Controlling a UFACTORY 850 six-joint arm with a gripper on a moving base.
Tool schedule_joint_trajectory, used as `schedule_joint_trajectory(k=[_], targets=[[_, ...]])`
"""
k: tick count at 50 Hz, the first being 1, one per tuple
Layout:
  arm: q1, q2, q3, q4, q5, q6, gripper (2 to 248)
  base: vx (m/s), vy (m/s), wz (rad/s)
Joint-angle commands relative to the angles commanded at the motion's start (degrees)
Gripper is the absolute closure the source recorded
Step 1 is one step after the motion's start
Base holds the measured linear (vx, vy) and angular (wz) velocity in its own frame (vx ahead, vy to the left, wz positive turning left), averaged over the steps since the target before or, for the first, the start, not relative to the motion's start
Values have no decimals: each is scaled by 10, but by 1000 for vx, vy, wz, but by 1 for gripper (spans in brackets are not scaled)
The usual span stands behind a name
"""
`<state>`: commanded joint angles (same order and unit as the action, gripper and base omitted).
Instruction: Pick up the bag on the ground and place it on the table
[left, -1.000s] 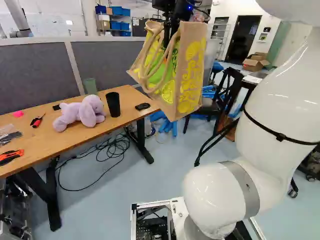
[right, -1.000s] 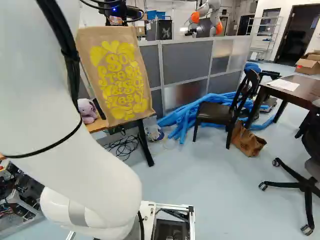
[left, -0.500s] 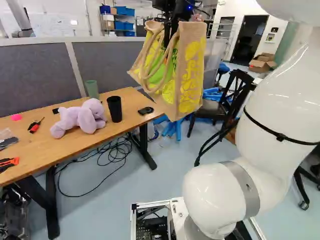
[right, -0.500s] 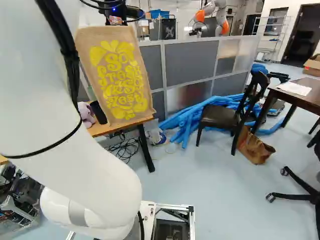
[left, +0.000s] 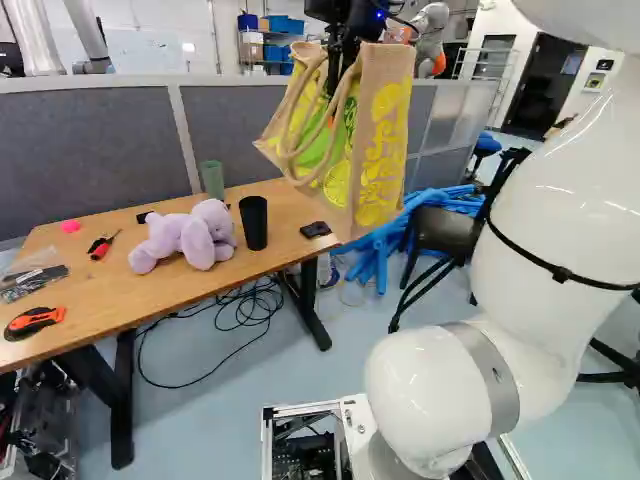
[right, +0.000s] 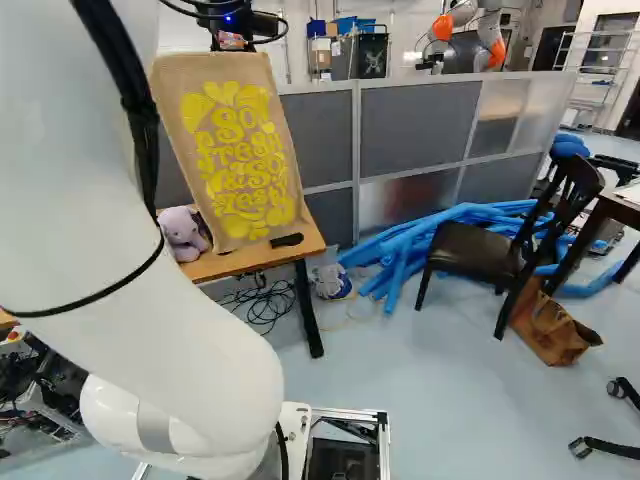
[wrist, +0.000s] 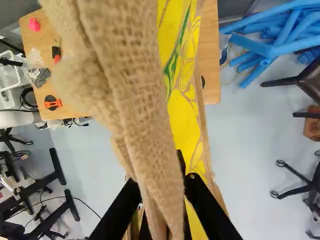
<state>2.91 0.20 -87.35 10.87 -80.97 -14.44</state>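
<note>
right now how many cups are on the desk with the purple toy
2. In the left base view, a black cup stands beside the purple plush toy, a green one behind them. The bag may hide others.

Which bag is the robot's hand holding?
The tan bag with yellow print hangs from the hand; the brown bag sits on the floor by the chair.

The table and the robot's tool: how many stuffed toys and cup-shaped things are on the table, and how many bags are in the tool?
Stuffed toys: 1, purple
Cup-shaped things: 2, one black, one green
Bags in the tool: 1
Total: 4
</note>
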Motion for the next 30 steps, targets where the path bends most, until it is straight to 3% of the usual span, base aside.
schedule_joint_trajectory(k=[30], targets=[[0,0,0,0,0,0,228,140,9,24]])
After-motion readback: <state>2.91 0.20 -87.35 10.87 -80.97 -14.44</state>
